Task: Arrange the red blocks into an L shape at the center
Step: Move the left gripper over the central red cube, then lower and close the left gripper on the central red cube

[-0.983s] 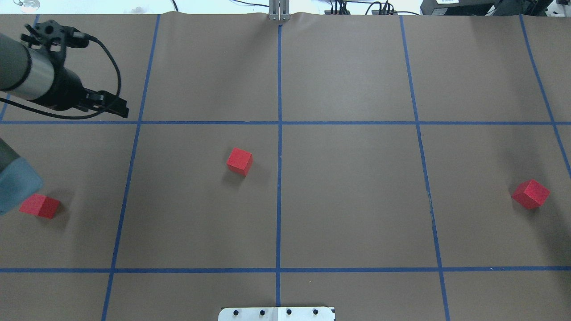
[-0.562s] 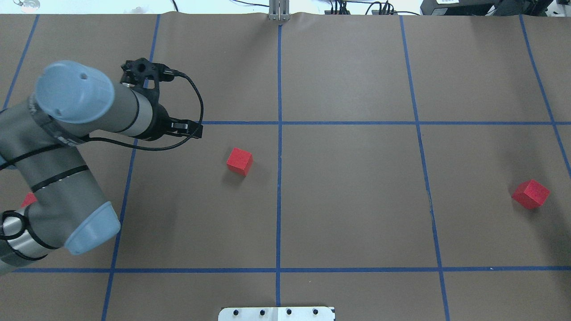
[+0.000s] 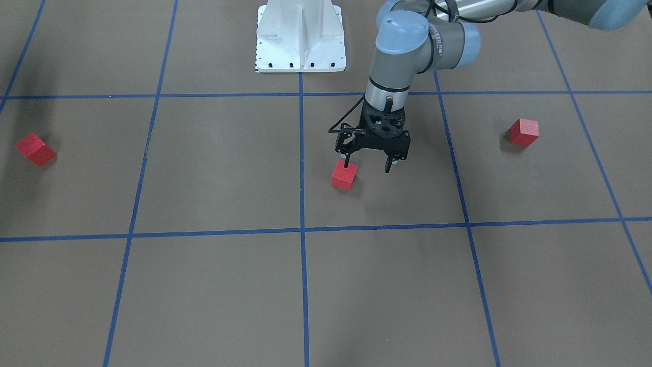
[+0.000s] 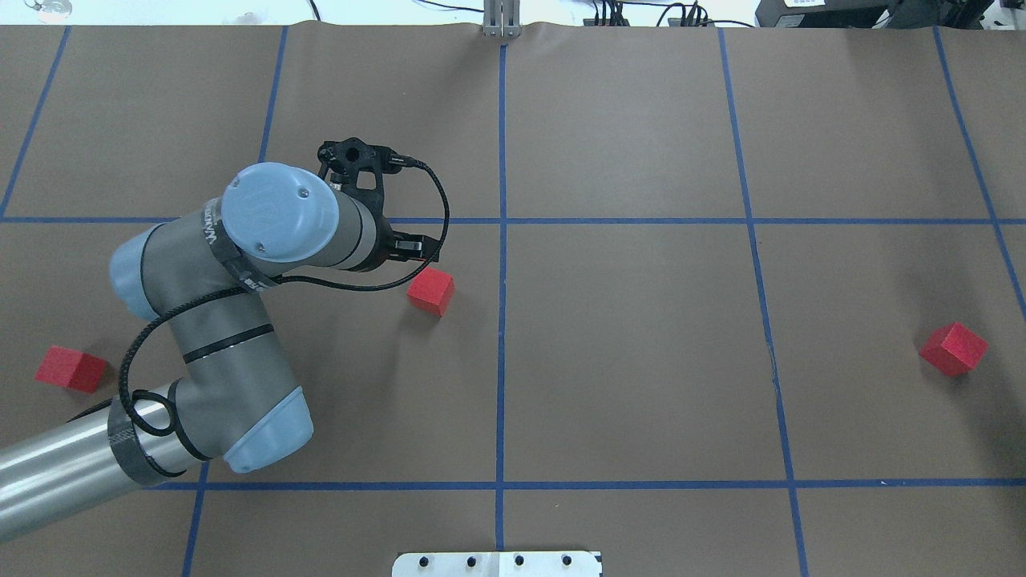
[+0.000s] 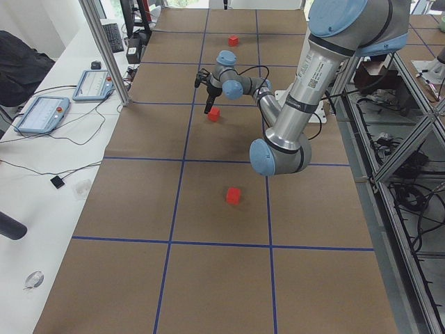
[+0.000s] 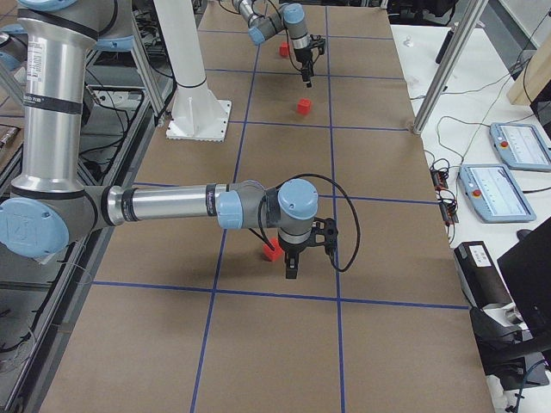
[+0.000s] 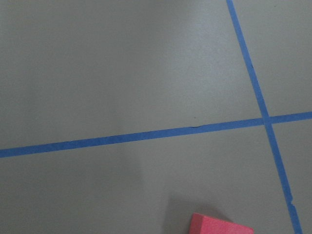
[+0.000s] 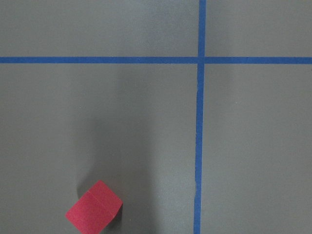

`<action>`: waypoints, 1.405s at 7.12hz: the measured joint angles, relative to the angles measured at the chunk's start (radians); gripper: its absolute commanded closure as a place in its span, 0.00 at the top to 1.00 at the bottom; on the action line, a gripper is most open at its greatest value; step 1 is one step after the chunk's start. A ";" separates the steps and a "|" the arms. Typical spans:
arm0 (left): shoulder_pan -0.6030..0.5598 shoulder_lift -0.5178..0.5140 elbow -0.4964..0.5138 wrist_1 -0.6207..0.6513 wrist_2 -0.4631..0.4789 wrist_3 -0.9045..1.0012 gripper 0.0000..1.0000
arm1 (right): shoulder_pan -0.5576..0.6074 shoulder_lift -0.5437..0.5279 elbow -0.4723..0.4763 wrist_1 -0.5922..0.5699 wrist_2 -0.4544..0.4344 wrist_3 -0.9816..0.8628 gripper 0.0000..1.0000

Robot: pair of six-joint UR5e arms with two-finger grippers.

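Three red blocks lie apart on the brown grid. The middle block (image 4: pixel 430 290) (image 3: pixel 344 175) sits just left of the centre line, near a blue tape crossing (image 4: pixel 502 220). My left gripper (image 3: pixel 368 165) (image 4: pixel 405 248) is open and empty; it hangs just above and beside this block. The block's top edge shows in the left wrist view (image 7: pixel 219 225). A second block (image 4: pixel 70 369) lies far left, a third (image 4: pixel 954 349) far right. My right gripper (image 6: pixel 291 260) shows only in the exterior right view, near the third block (image 8: pixel 95 214); I cannot tell its state.
The white robot base plate (image 4: pixel 497 563) sits at the near edge on the centre line. My left arm's elbow (image 4: pixel 264 437) and forearm hang over the left cells. Operator desks with tablets stand beyond the table's far edge (image 6: pixel 516 146).
My left arm has swung in from the far left, bringing its gripper rightward to the middle block. It no longer covers the left block. No block has moved.
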State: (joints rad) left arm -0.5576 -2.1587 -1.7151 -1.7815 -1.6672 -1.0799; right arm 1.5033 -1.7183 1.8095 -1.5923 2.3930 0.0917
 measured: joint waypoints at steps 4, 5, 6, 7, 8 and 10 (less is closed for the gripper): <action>0.034 -0.029 0.084 -0.061 0.012 0.001 1.00 | 0.000 0.000 -0.004 0.000 0.000 0.000 0.99; 0.036 -0.030 0.097 -0.064 0.012 0.003 1.00 | 0.000 0.000 -0.004 0.000 0.000 0.000 0.99; 0.038 -0.031 0.105 -0.066 0.012 0.004 1.00 | 0.000 0.000 -0.005 0.001 0.000 0.000 0.99; 0.038 -0.036 0.108 -0.068 0.012 0.004 1.00 | 0.000 0.000 -0.005 0.001 0.000 0.000 0.99; 0.040 -0.044 0.108 -0.068 0.011 0.002 1.00 | 0.000 0.000 -0.006 0.001 0.000 0.000 0.99; 0.061 -0.053 0.119 -0.067 0.012 -0.002 1.00 | 0.000 0.000 -0.008 0.001 0.000 0.000 0.99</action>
State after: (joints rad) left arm -0.4966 -2.2122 -1.5961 -1.8489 -1.6556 -1.0815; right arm 1.5033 -1.7186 1.8018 -1.5914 2.3930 0.0920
